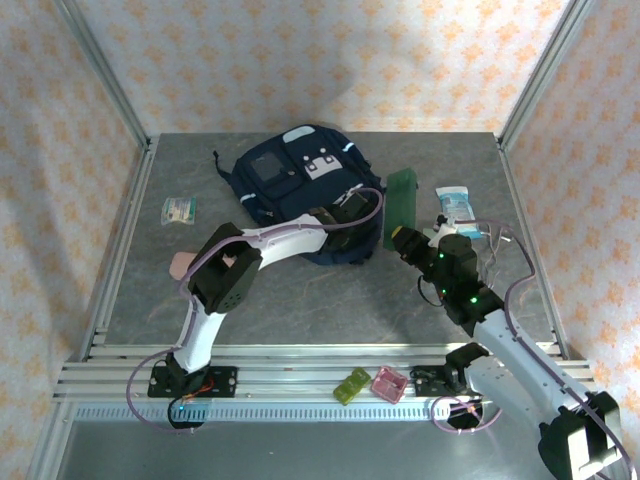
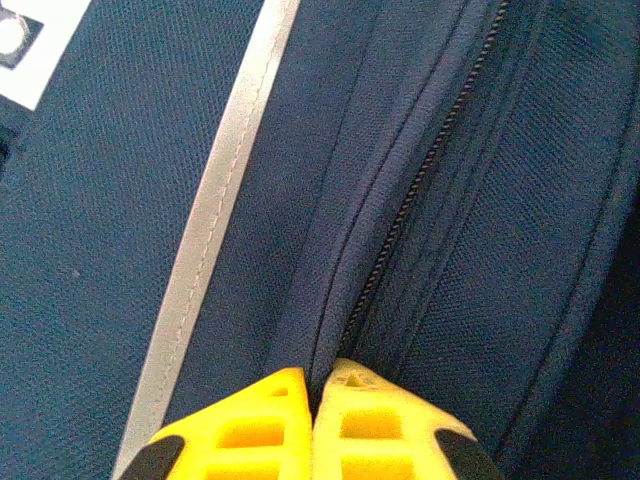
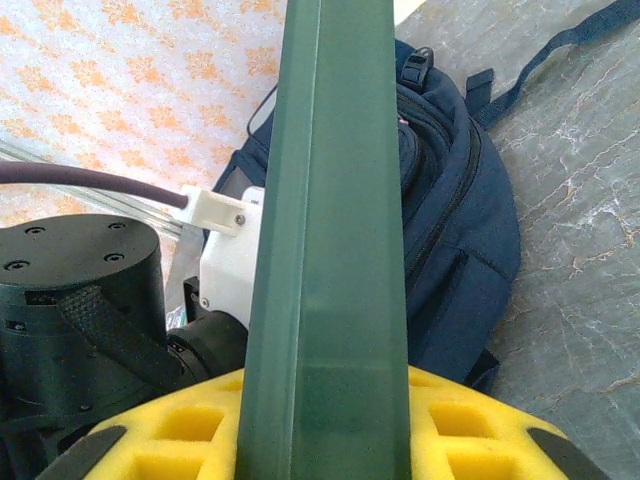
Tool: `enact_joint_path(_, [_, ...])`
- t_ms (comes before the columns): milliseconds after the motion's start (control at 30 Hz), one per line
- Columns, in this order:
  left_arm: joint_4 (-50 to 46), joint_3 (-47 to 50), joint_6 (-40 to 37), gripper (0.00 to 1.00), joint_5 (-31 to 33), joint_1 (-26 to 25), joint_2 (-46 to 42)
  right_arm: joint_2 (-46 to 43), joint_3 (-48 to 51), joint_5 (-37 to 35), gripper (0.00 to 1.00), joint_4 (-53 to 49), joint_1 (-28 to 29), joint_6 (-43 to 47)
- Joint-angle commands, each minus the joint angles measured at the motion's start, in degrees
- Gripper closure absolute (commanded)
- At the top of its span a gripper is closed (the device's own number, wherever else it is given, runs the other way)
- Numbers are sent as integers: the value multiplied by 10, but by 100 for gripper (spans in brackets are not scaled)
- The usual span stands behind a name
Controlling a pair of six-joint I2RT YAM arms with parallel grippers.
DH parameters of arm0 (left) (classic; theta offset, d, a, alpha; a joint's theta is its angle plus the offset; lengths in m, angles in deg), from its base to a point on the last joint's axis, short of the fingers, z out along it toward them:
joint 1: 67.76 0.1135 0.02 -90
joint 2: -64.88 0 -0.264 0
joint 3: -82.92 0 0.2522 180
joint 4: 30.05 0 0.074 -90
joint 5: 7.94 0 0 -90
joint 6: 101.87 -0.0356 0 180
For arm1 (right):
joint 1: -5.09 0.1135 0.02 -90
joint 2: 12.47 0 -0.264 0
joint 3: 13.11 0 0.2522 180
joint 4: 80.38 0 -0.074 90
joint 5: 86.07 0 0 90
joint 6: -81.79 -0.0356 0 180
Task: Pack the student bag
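The student bag [image 1: 285,180], navy blue with white patches, lies flat at the middle back of the table. My left gripper [image 1: 345,215] rests on its right side. In the left wrist view the yellow fingertips [image 2: 318,382] are pressed together on a fold of the bag's fabric [image 2: 340,260], just beside the zipper [image 2: 420,180] and right of a grey stripe [image 2: 215,230]. My right gripper [image 1: 405,242] hovers right of the bag, shut on a long dark green case [image 1: 402,203]. That green case [image 3: 330,250] stands on end between the yellow fingers [image 3: 470,425], with the bag [image 3: 460,230] behind it.
A small packet [image 1: 179,209] lies left of the bag and a white-and-blue packet [image 1: 455,203] at the right. A pinkish item [image 1: 182,263] sits by the left arm. A green box [image 1: 352,386] and a pink box [image 1: 388,383] rest on the front rail. Metal frame posts border the table.
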Motion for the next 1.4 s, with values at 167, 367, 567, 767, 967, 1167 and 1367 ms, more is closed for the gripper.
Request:
enact_joint_path(167, [-10, -5, -14, 100, 46, 23, -91, -21, 16, -8, 86, 20, -5, -15])
enact_joint_path(367, [-27, -42, -35, 100, 62, 36, -133, -20, 26, -6, 87, 28, -8, -26])
enact_joint_path(567, [-28, -54, -37, 100, 49, 43, -136, -19, 34, 5, 87, 35, -8, -30])
enact_joint_path(767, [-24, -76, -52, 100, 65, 43, -136, 2, 34, 41, 87, 54, -8, -29])
enact_joint_path(967, [-35, -139, -76, 100, 79, 44, -140, 60, 28, 129, 87, 114, -8, -43])
enact_joint_path(1167, [-15, -136, -76, 100, 83, 43, -156, 168, -7, 236, 90, 200, 4, -64])
enact_joint_path(1367, [-4, -126, -76, 100, 89, 42, -164, 323, -104, 285, 89, 227, 41, -74])
